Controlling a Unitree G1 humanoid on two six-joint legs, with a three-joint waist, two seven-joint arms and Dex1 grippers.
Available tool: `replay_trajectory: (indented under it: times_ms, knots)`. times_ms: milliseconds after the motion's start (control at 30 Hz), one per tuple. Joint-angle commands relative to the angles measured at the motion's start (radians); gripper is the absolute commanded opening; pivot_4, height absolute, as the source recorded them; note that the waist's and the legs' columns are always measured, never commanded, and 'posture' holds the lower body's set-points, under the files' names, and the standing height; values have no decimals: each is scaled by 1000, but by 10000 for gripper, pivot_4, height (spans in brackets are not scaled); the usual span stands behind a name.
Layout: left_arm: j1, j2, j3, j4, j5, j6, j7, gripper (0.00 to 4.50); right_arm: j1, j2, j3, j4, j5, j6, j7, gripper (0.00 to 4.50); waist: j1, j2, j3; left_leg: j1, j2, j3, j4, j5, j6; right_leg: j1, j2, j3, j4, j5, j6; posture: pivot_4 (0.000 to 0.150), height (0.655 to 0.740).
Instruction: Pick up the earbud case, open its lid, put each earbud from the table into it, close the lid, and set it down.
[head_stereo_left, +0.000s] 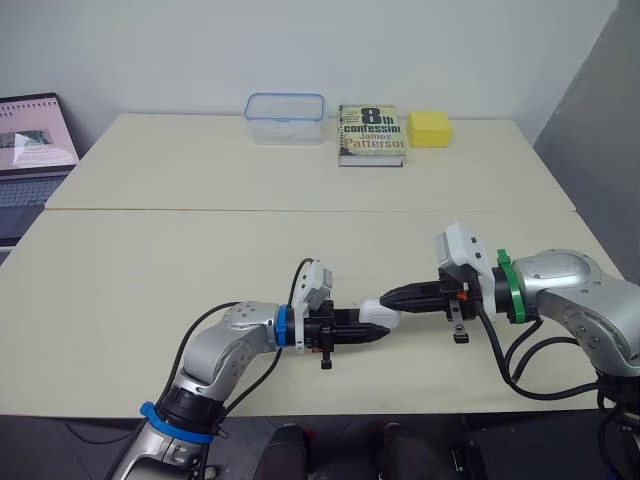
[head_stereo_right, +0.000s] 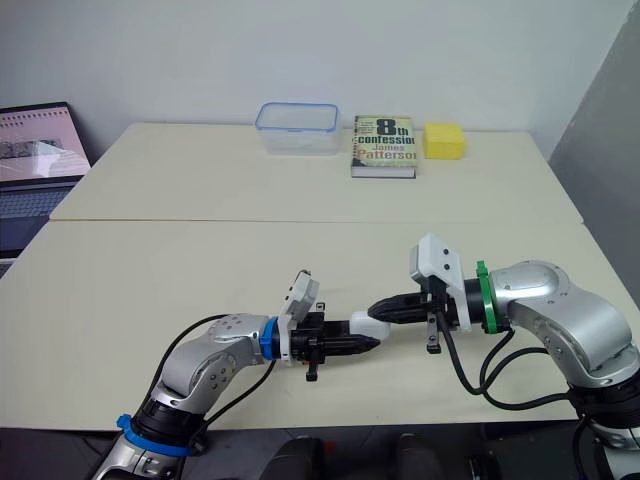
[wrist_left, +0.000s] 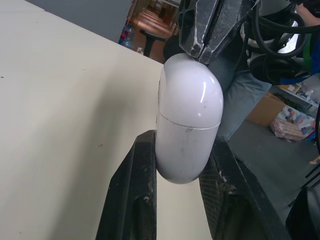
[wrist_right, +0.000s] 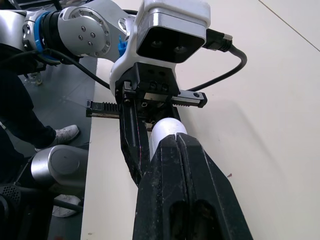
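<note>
The white earbud case (head_stereo_left: 380, 314) hangs above the table, its lid seam closed. My left gripper (head_stereo_left: 378, 328) is shut on the case's lower half, one black finger on each side; the left wrist view shows the case (wrist_left: 190, 132) between those fingers (wrist_left: 137, 190). My right gripper (head_stereo_left: 386, 295) comes in from the right with its fingers pressed together, shut, and its tips touch the rounded lid end of the case (wrist_right: 167, 129). That same right gripper (wrist_left: 200, 50) sits on top of the lid in the left wrist view.
At the far edge of the table (head_stereo_left: 200, 260) stand a clear plastic box (head_stereo_left: 285, 118), a paperback book (head_stereo_left: 371, 134) and a yellow block (head_stereo_left: 429, 128). An open laptop (head_stereo_left: 35, 160) sits off to the left. A person's shoe (wrist_right: 62, 134) shows on the floor beside the table.
</note>
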Motion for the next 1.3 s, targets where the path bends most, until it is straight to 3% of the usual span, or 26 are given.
replay_trajectory:
  times_ms: [33,167,367,633,933,1033,1167,1300]
  knots:
    - [-13,-7,35,-45,-47,43,20,7775,-5,3,-21,-22,-6,-14,-20,0,0,0,0,0,0,0,0,0,0,0,0,0,0,0,0,1500,7400]
    - [-55,-2,38,-7,-84,213,81,7775,-12,18,-58,-10,-29,-30,-75,0,0,0,0,0,0,-1,0,0,0,0,0,-1,0,0,0,1500,7400]
    - [-204,-60,80,222,-126,528,197,7775,34,32,-89,-20,-96,-68,-169,0,0,0,0,-1,-1,-2,1,0,0,0,0,-1,0,1,1,1500,7400]
    - [-257,-99,174,360,-124,671,289,7775,67,-21,-107,-41,-76,7,-178,0,-5,0,0,-5,0,-2,1,0,0,-5,1,-1,1,1,2,1500,7400]
    - [-203,-3,171,301,-113,714,273,36575,105,-59,-106,-54,-87,-18,-151,0,-8,0,0,-4,0,-1,1,0,0,-6,1,0,3,1,2,1500,7400]
    - [-146,118,153,185,-126,698,212,44806,112,-94,-94,-56,-119,-62,-119,0,-19,0,0,-3,1,-1,1,0,0,-5,1,1,4,1,2,1500,7400]
    - [-66,354,87,32,-55,508,51,45000,122,-141,-100,-46,-156,-148,-60,5375,-34,0,0,0,2,2,-3,0,0,-6,1,3,4,0,0,1500,7400]
    - [-11,502,138,11,37,210,-68,45000,129,-208,-124,-33,-177,-215,22,19297,-25,1,0,0,3,2,-4,0,0,-7,2,2,5,-2,-4,1500,7400]
